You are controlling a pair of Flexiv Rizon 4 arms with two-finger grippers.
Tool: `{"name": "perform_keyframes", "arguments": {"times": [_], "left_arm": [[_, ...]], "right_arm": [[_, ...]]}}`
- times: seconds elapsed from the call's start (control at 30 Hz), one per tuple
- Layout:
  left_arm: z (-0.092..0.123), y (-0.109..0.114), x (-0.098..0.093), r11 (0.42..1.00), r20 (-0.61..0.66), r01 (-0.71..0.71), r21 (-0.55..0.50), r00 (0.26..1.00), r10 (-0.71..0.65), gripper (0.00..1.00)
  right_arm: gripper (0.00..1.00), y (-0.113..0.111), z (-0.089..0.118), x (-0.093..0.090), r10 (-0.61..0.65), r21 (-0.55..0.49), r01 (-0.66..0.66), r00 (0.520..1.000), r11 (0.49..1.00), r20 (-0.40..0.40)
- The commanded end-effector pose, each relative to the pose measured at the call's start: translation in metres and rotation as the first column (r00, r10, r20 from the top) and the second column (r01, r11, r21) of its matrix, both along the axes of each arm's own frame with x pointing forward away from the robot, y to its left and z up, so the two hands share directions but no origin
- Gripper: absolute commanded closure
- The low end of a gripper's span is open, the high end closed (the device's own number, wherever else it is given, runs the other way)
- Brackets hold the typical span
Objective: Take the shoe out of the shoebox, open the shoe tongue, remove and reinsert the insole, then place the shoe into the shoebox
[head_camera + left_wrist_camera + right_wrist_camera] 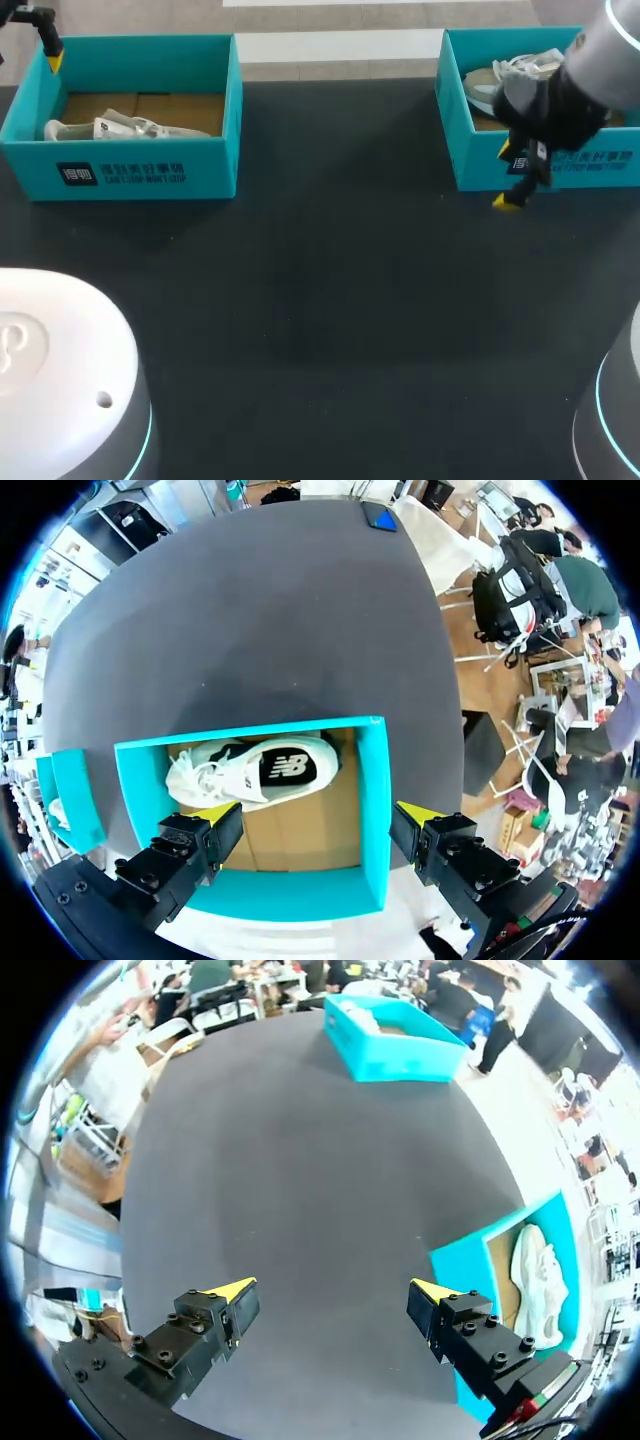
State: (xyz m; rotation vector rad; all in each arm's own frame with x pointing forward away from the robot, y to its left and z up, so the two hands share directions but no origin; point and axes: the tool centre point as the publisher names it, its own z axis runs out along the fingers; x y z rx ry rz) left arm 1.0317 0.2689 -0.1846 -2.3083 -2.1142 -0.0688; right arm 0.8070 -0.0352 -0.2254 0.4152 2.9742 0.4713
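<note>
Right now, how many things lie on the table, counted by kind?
Shoeboxes: 2, the left shoebox and the right shoebox
Shoes: 2, the left shoe and the right shoe, one in each box
Total: 4

A dark table [330, 280] has two blue-green boxes at its far side. The left shoebox [200, 165] is open, and a white shoe [120, 128] lies on its side in it, close to the front wall. The left gripper [50, 55] hangs over that box's far left corner. The right shoebox [470, 160] holds another pale shoe [488, 82], partly hidden by the right arm [600, 60]. The right gripper [507, 176] is at that box's front wall, its two yellow tips apart. A round white robot base [60, 370] sits near the front left, and another base [615, 410] at the front right
</note>
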Motion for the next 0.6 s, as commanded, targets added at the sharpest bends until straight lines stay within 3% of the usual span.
{"name": "perform_keyframes", "arguments": {"times": [0.03,0.6], "left_arm": [[0.0004,0.0001,-0.0003,1.000,0.001,0.000,0.001,1.000,0.000,0.00],[0.0004,0.0001,-0.0003,1.000,0.001,0.000,0.001,1.000,0.000,0.00]], "right_arm": [[0.00,-0.0107,0.0072,0.0509,-0.009,-0.038,0.006,0.997,0.999,-0.080],[0.00,-0.0151,0.0105,0.0527,-0.027,-0.016,0.026,0.996,1.000,-0.081]]}}
